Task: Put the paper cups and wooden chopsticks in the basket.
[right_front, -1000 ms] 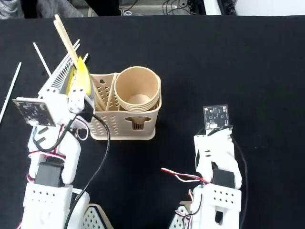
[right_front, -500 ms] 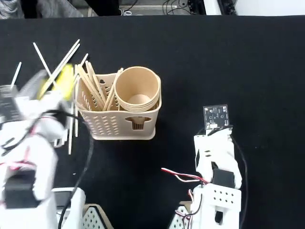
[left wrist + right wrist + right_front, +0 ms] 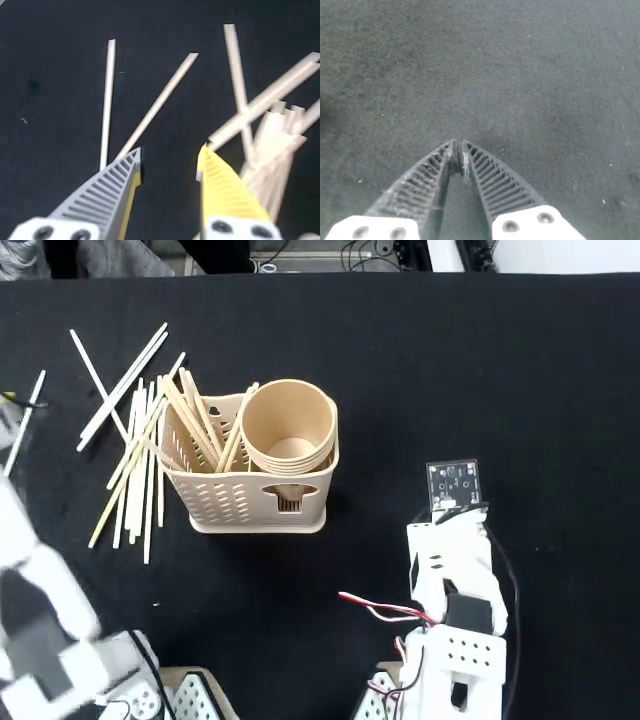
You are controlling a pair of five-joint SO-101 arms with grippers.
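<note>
Now the basket (image 3: 255,502) is standing on the black table (image 3: 480,370), left of its middle in the high view. Stacked cups (image 3: 288,430) are sitting upright in the basket's right compartment. Several chopsticks (image 3: 200,425) are leaning in its left compartment, their ends sticking up over the rim. More loose chopsticks (image 3: 135,475) are lying in a crossed heap on the table just left of the basket, some touching its wall. Two single sticks are lying farther left, apart from the heap.

The left gripper (image 3: 170,150) is moving in the air left of the heap, its jaws spread and pinching nothing. The left arm (image 3: 40,630) is showing blurred at the table's left edge.

The right gripper (image 3: 457,145) is resting over bare table, jaws pressed together on nothing. The right arm (image 3: 455,570) is sitting folded, well apart from the basket.
</note>
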